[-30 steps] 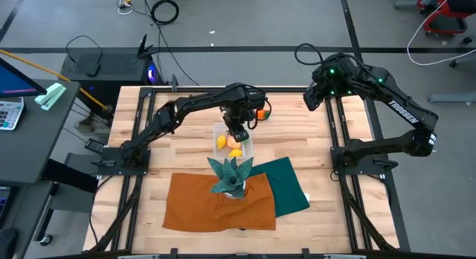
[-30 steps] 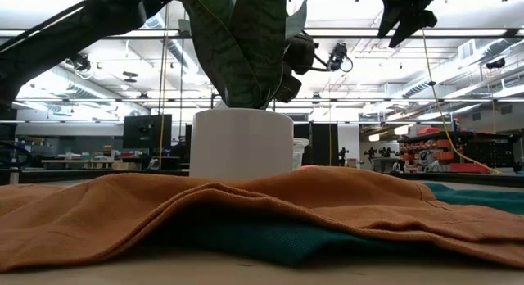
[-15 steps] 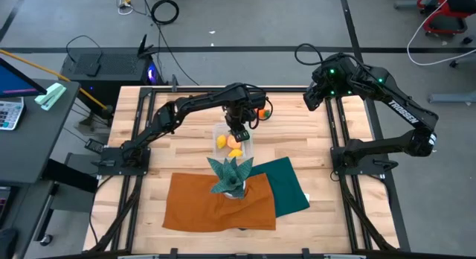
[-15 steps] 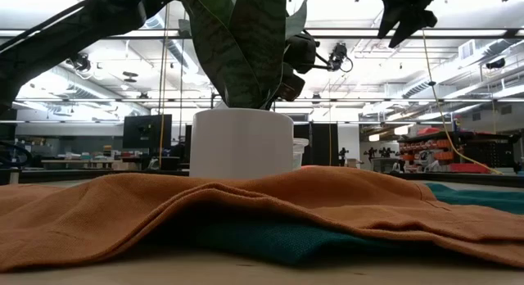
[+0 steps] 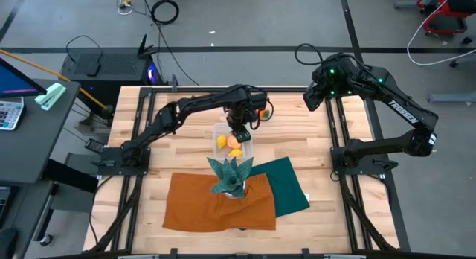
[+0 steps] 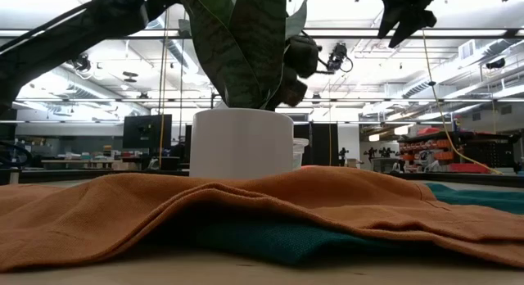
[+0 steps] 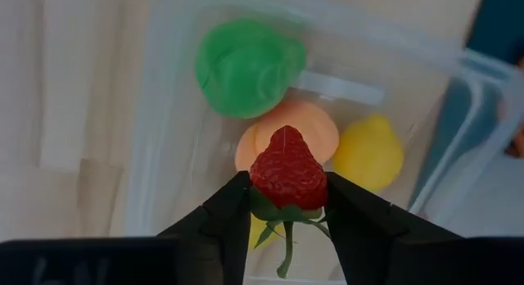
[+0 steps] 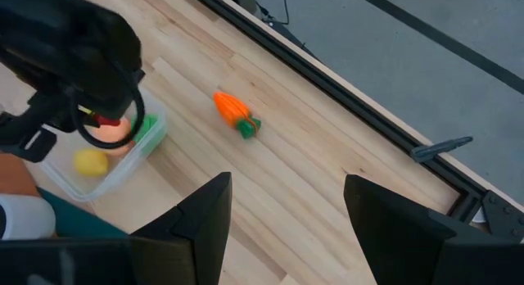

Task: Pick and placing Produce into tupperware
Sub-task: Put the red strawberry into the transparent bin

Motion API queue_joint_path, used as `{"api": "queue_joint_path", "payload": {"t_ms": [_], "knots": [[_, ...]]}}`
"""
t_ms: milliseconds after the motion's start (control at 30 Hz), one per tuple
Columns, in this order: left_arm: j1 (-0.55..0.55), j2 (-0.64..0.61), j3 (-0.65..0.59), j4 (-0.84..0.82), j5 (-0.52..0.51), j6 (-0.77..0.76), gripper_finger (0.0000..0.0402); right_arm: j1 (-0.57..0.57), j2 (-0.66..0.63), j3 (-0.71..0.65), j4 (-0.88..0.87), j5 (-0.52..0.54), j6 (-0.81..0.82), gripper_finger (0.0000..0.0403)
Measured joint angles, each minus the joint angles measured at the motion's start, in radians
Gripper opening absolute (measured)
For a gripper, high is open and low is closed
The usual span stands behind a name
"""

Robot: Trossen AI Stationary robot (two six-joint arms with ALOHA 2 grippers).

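Observation:
My left gripper points down over a clear tupperware container in the middle of the table, shut on a red toy strawberry. In the container lie a green piece, a peach-coloured piece and a yellow piece. An orange toy carrot lies on the wood beyond the container, toward the far edge. My right gripper hangs open, high above the table's far right, holding nothing. My left gripper pinches the strawberry between its two fingers, on the sides of its wide leafy end. The fingers come from above, pointing down. The strawberry hangs tip down, stem toward the wrist, clear above the pieces in the container.
A teal spiky plant in a white pot stands just nearer than the container, on an orange cloth. The orange cloth overlaps a dark green cloth. Bare wood lies to the left and right of the container.

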Motion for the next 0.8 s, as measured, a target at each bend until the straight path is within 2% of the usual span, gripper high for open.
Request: {"api": "queue_joint_path", "payload": {"t_ms": [300,600,800], "knots": [[-0.018,0.036,0.0,0.014,-0.007,0.0,0.0142,0.0,0.0,0.0,0.0,0.0,-0.01,0.0204],[-0.003,0.036,0.0,0.011,-0.011,0.002,0.0164,0.0,0.0,0.0,0.0,0.0,-0.012,0.0204],[0.002,0.036,0.0,0.015,-0.011,0.003,0.0163,0.0,0.0,0.0,0.0,0.0,-0.012,0.0204]]}}
